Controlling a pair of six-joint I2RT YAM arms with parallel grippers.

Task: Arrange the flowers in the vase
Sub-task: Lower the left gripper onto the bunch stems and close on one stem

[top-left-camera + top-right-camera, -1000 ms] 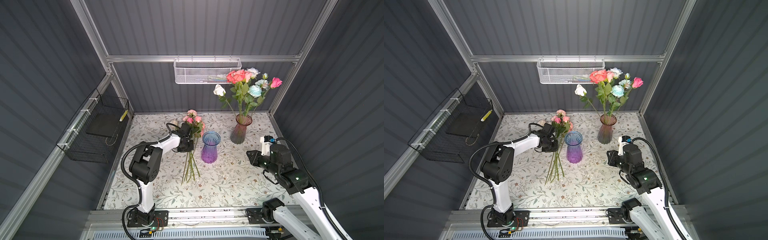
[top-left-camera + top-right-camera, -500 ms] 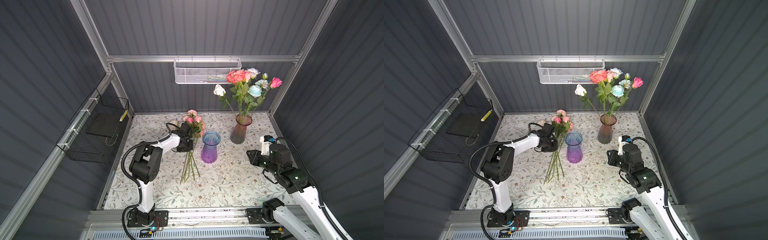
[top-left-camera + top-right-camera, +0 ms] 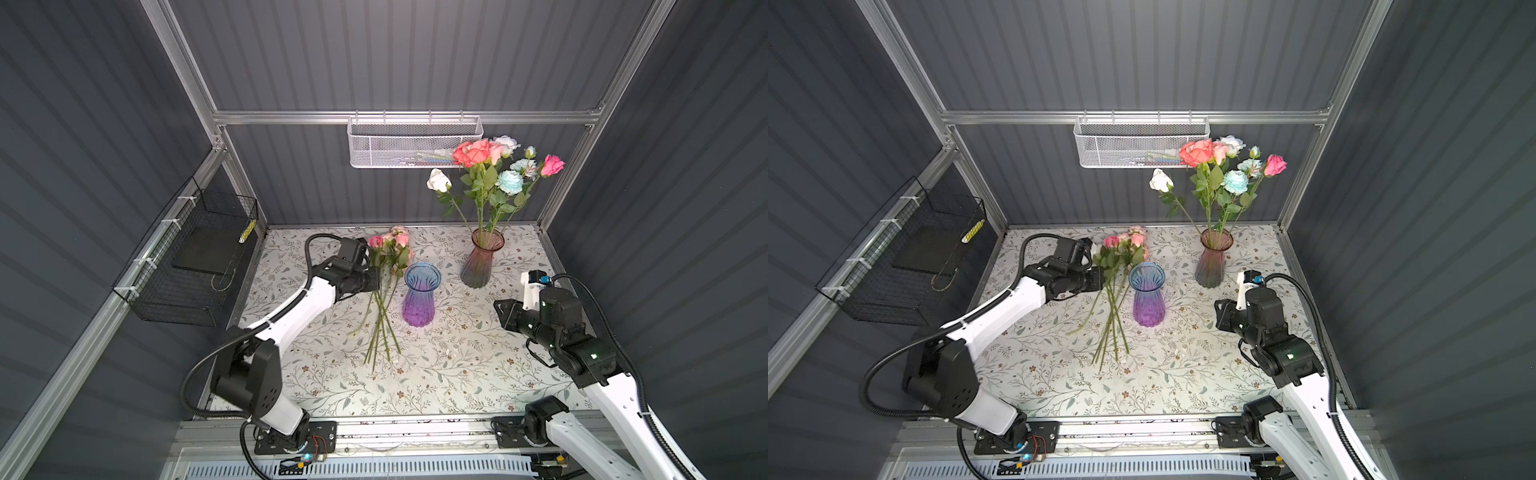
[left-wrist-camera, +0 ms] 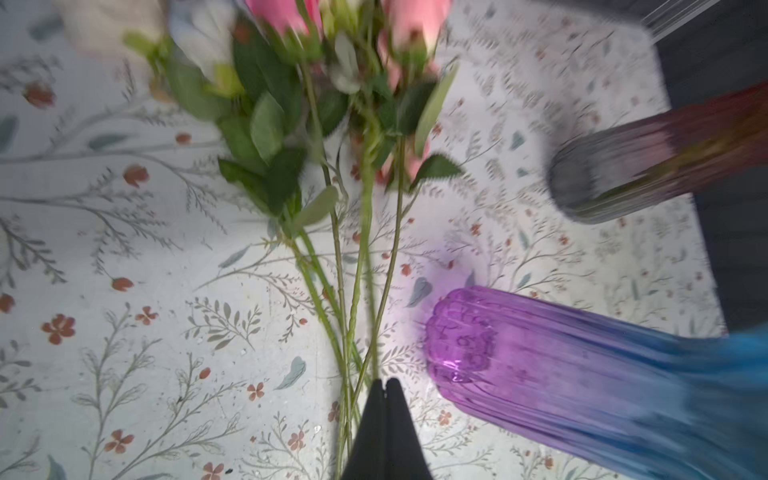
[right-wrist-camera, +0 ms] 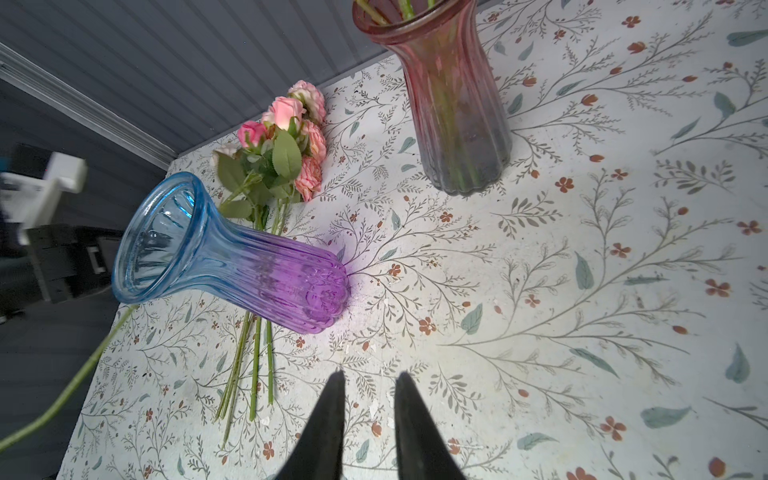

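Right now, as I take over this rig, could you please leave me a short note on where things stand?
Grippers: left gripper shut at the stems of the loose flowers; whether it pinches one is unclear. The right gripper is open and empty.
The loose flowers lie on the table beside the empty blue-purple vase.
Done: several flowers stand in the pink vase.
To do: put the loose bunch into a vase.

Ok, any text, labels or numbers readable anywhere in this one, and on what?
Nothing here reads clearly.
Yellow strip in the black basket: dark marks, too small to read.
Purple vase, on its base in the left wrist view: raised marks, too blurred to read.
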